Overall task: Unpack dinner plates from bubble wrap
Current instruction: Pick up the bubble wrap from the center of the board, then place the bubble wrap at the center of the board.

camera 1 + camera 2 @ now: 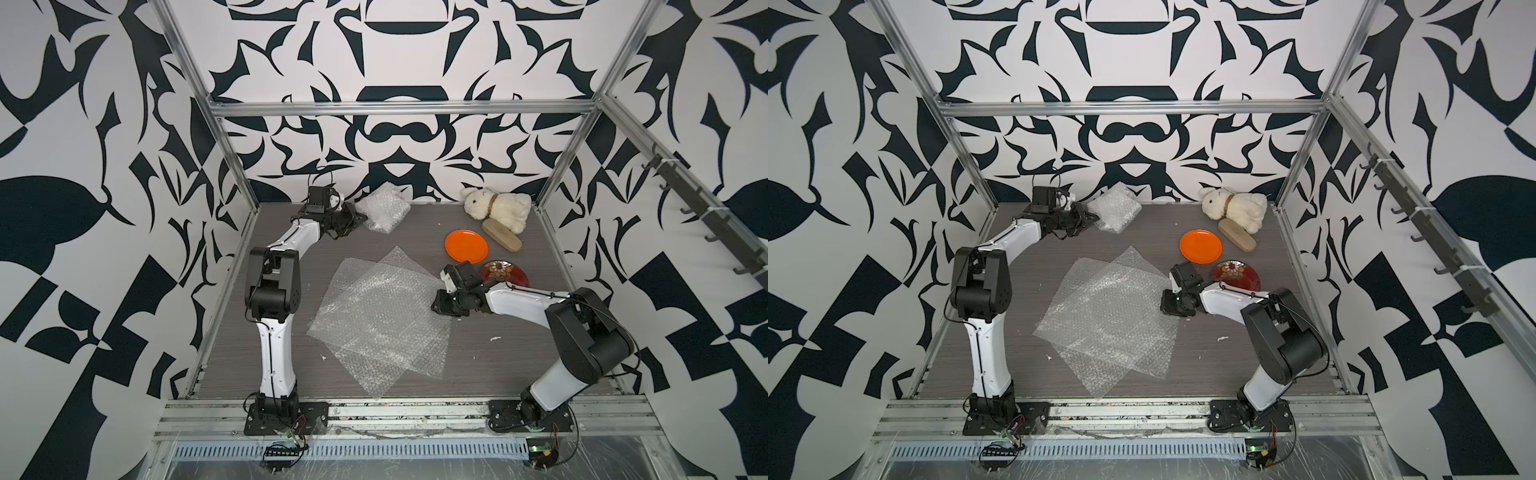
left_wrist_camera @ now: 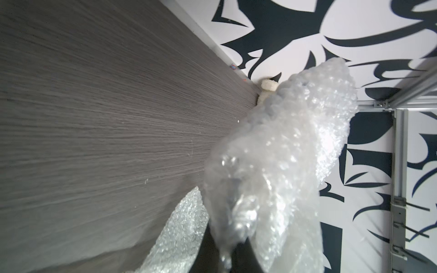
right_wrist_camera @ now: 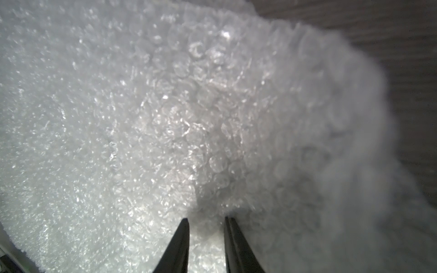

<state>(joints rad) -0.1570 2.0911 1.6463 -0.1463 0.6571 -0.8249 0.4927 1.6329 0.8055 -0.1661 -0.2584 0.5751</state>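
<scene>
The grey counter (image 1: 519,353) is carrying everything but the bundle. Two sheets (image 1: 378,316) are lying flat and overlapping mid-counter, and the right pincer (image 1: 440,305) is sitting right on their edge. In the right wrist view its jaws are standing a narrow gap apart, tips against the wrap, and I cannot tell whether a fold is pinched between them. Well away from it, by the back wall, the left pincer (image 1: 359,219) is clamping tight on a corner of the bundle (image 1: 384,208). What the bundle is holding isn't showing. The rabbit (image 1: 498,208) is lying well beyond the right pincer, in the far corner. The orange plate (image 1: 466,246) is sitting bare just past that pincer. The red plate (image 1: 509,272) is sitting close behind its wrist, partly hidden by it. The brush (image 1: 502,240) is lying between the orange plate and the rabbit.
</scene>
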